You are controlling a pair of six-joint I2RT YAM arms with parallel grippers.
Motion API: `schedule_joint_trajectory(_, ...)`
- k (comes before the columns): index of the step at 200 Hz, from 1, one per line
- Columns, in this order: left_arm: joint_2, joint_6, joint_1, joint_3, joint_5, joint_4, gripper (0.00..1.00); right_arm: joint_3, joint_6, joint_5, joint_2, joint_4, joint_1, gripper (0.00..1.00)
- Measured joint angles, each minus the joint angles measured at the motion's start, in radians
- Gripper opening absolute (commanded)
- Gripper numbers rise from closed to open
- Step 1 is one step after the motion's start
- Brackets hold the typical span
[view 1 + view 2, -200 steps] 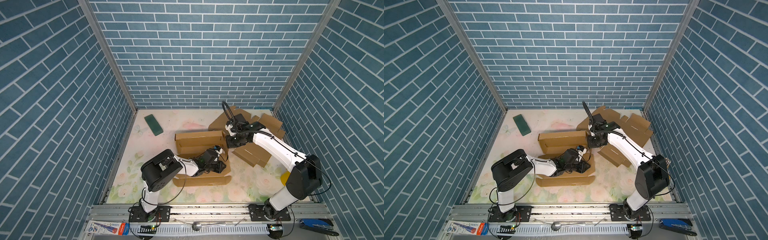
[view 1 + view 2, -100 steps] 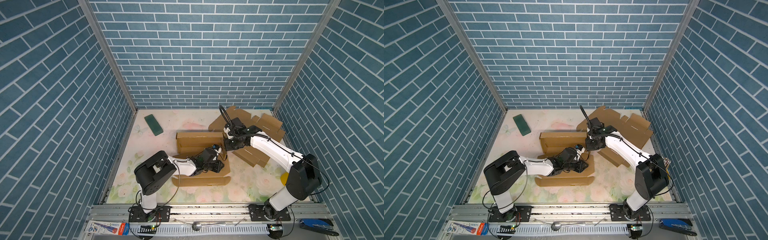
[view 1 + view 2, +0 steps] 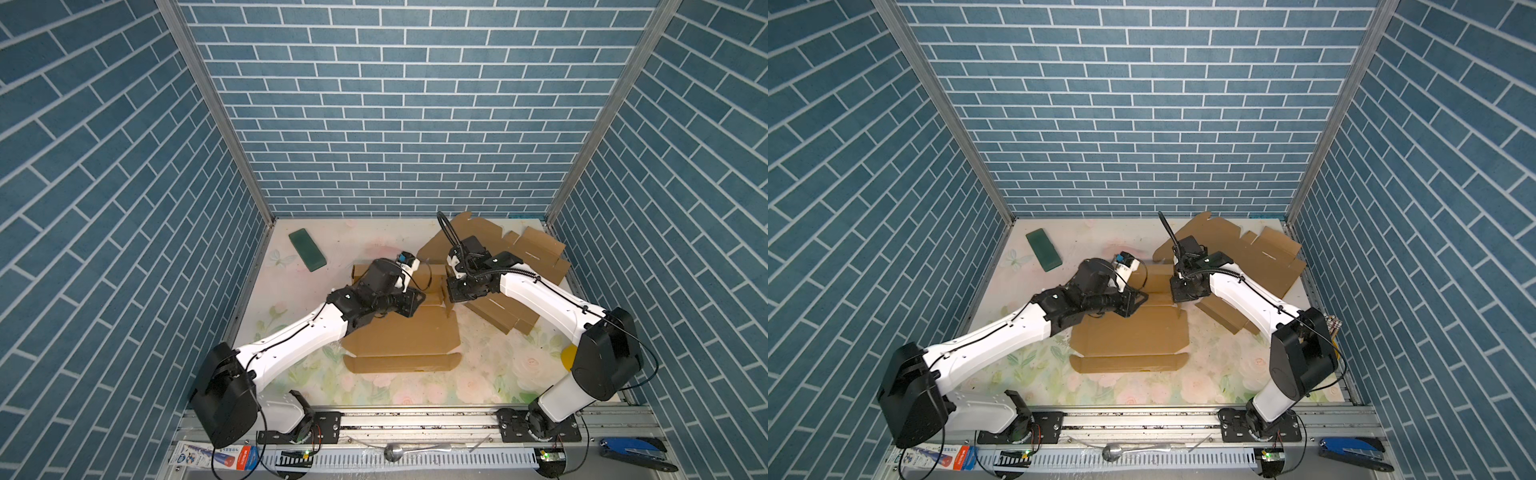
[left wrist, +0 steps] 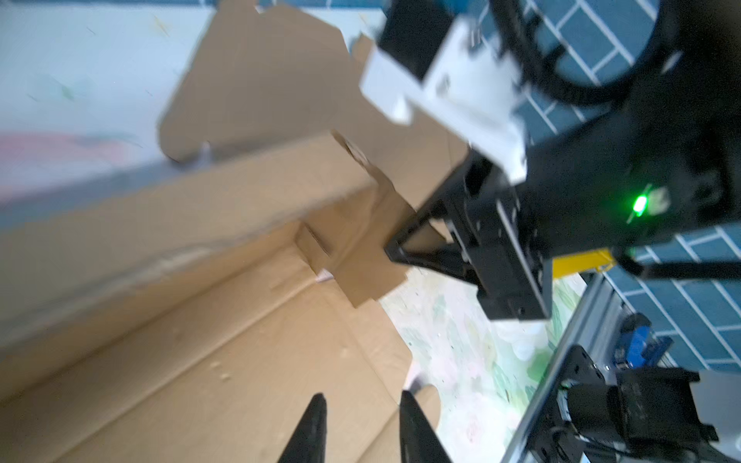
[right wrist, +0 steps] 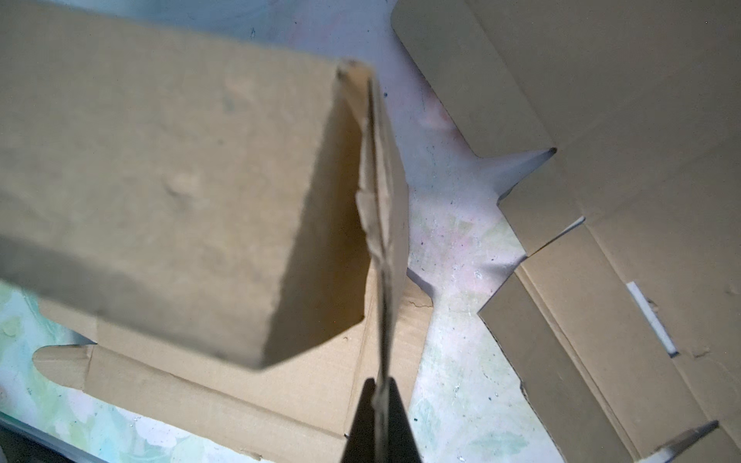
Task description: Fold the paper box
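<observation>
The paper box (image 3: 401,332) lies half-formed near the middle of the tabletop (image 3: 374,245), back wall (image 5: 160,180) raised. The right gripper (image 5: 379,395), pinched shut on the upright side flap (image 5: 385,180), should likely swing it inward along its crease while the left gripper (image 4: 361,425), jaws slightly apart and empty, rises above the base panel (image 4: 200,360). Both arms stretch forward, wrists nearly meeting.

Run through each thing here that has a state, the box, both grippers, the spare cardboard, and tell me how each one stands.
paper box: partly folded, base flat, rear wall raised.
side flap: upright, pinched at its edge.
front flap: flat, unfolded.
right gripper: jaws shut on side flap.
left gripper: jaws open, empty, above the base.
spare cardboard: flat, unfolded.
green block: lying flat.
</observation>
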Motion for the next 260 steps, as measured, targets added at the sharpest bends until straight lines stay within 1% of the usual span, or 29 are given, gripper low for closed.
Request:
schedule_joint_trajectory(14,0.005,0.037,0.052,0.09,0.0,-0.049,0.35,0.0,0.0,0.004,0.0,0.001,0.002,0.0)
schedule_joint_trajectory(29,0.03,0.07,0.088,0.17,0.003,-0.068,0.36,0.0,0.0,0.008,0.0,0.001,0.006,0.0)
schedule_joint_trajectory(53,0.112,0.11,0.12,0.237,0.026,-0.06,0.36,0.0,0.0,0.014,0.0,0.002,0.011,0.0)
schedule_joint_trajectory(79,0.215,0.134,0.146,0.23,0.059,-0.052,0.36,0.0,0.0,0.013,0.001,0.004,0.012,0.0)
schedule_joint_trajectory(97,0.253,0.142,0.172,0.205,0.074,-0.051,0.37,0.0,0.0,0.013,0.002,0.005,0.012,0.0)
schedule_joint_trajectory(130,0.253,0.144,0.207,0.18,0.088,-0.014,0.37,0.0,0.0,0.012,0.004,0.006,0.012,0.0)
schedule_joint_trajectory(182,0.252,0.145,0.211,0.179,0.116,0.004,0.36,0.0,-0.001,0.01,0.004,0.006,0.012,0.01)
schedule_joint_trajectory(206,0.253,0.144,0.211,0.158,0.133,0.031,0.35,0.0,-0.001,0.005,0.004,0.008,0.012,0.05)
schedule_joint_trajectory(225,0.253,0.144,0.211,0.122,0.14,0.051,0.35,0.0,-0.004,-0.014,0.004,0.013,0.01,0.13)
schedule_joint_trajectory(246,0.253,0.145,0.212,0.111,0.143,0.076,0.35,-0.002,-0.011,-0.073,0.002,0.024,-0.003,0.31)
schedule_joint_trajectory(260,0.253,0.145,0.213,0.103,0.145,0.089,0.35,-0.02,-0.011,-0.14,-0.014,0.042,-0.023,0.4)
